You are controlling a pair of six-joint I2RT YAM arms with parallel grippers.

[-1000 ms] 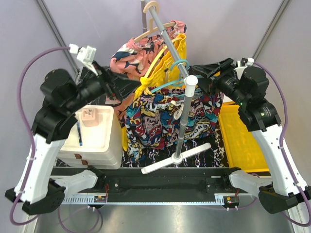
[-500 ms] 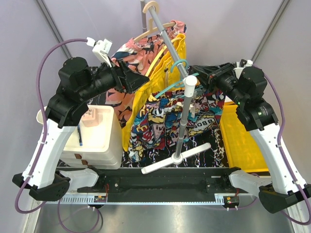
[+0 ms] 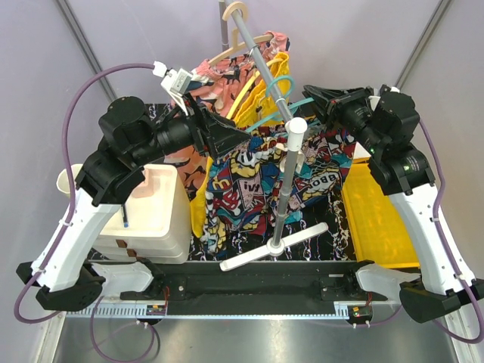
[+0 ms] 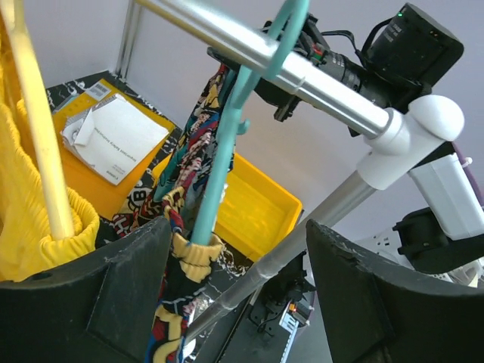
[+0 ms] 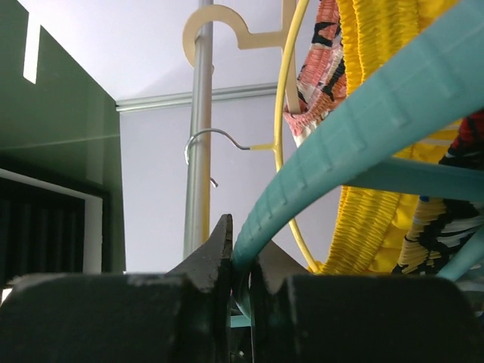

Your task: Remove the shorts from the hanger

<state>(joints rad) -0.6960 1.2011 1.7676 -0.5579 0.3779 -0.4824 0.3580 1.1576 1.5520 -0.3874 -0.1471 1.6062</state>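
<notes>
The comic-print shorts (image 3: 249, 189) hang by their waistband from a teal hanger (image 3: 276, 106) on the sloping metal rail (image 3: 261, 57). My right gripper (image 3: 310, 94) is shut on the hanger's right arm; in the right wrist view the jaws (image 5: 242, 246) pinch the teal hanger (image 5: 340, 144). My left gripper (image 3: 234, 136) is open at the hanger's left end. In the left wrist view its fingers (image 4: 236, 242) stand either side of the teal hanger (image 4: 227, 136) and the shorts' waistband (image 4: 178, 227) without touching them. The yellow shorts (image 3: 257, 94) hang behind on another hanger.
A white container (image 3: 147, 208) stands under the left arm and a yellow bin (image 3: 374, 219) under the right. The rack's upright pole with its white cap (image 3: 296, 128) and white foot bar (image 3: 276, 246) stands in front of the shorts. A pink printed garment (image 3: 219, 76) hangs further back.
My right gripper has shut on the teal hanger and raised it. My left arm has swung right to the hanger's left end. The comic-print shorts have shifted with the hanger.
</notes>
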